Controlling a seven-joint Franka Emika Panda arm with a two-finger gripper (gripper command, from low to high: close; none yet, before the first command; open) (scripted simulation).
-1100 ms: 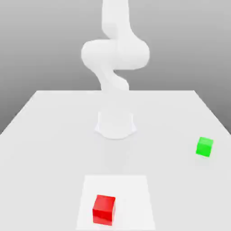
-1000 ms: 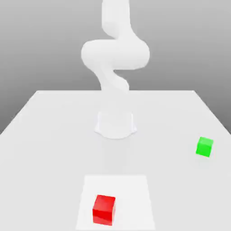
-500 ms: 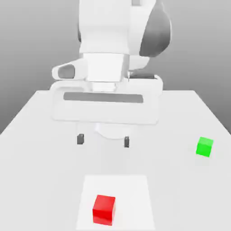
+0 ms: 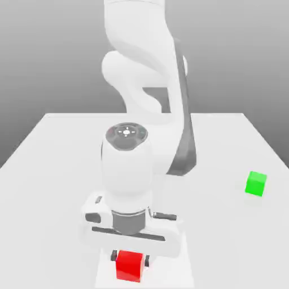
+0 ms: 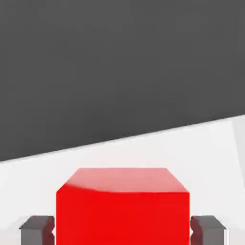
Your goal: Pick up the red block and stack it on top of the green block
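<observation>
Two blocks: both sit on the flat white table [image 4: 51, 169], well apart from each other.
Red block: the small matte bright red cube [image 4: 130, 265] rests on a paler square patch of the table near the front edge, right under the arm's hand.
Green block: the small matte bright green cube [image 4: 255, 184] stands alone toward the exterior view's right, untouched, nothing on top of it.
Gripper: the white two-finger gripper [image 4: 130, 260] is down at the red block, one dark finger [image 5: 37, 228] on each side of it.
Grip state: the fingers are spread, with a thin sliver of gap visible at each side in the hand view, so I judge nothing is pinched yet.
Done so far: the approach and the lowering around the red block look complete.
Left to do: closing on the red block, lifting it, carrying it to the green block, setting it on top, and letting go.
</observation>
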